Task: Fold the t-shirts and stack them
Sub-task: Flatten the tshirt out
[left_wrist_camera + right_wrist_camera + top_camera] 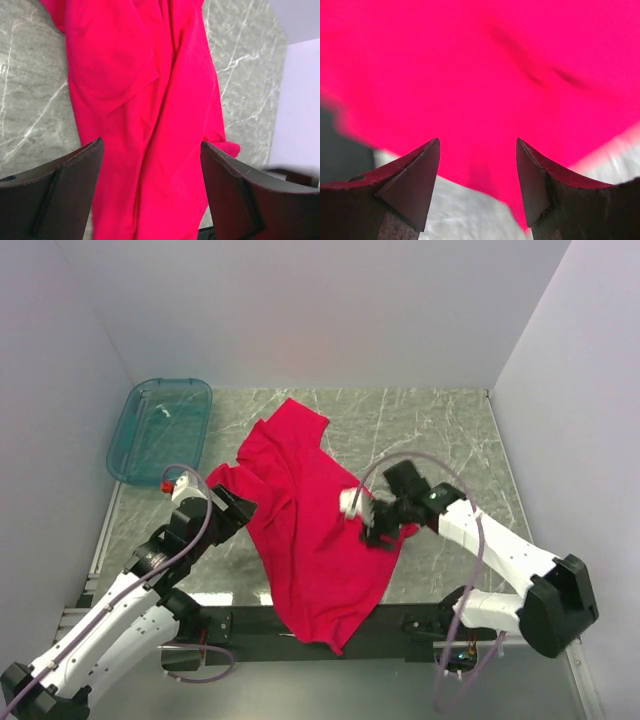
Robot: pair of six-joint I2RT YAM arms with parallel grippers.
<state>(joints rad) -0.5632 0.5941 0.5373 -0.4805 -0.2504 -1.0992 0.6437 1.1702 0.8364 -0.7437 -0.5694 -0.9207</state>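
A crimson-red t-shirt [310, 520] lies loosely crumpled across the middle of the marble table, its lower end draping over the near edge. My left gripper [243, 512] sits at the shirt's left side. In the left wrist view that gripper [151, 145] is open wide, with the t-shirt [140, 75] below and beyond it and nothing between the fingers. My right gripper [378, 530] hovers over the shirt's right edge. In the blurred right wrist view this gripper [478, 142] stands open above the edge of the t-shirt [480, 60], empty.
A translucent teal tub [160, 430] stands at the back left corner. White walls close in the table on the left, back and right. Bare marble [440, 430] shows to the right of the shirt.
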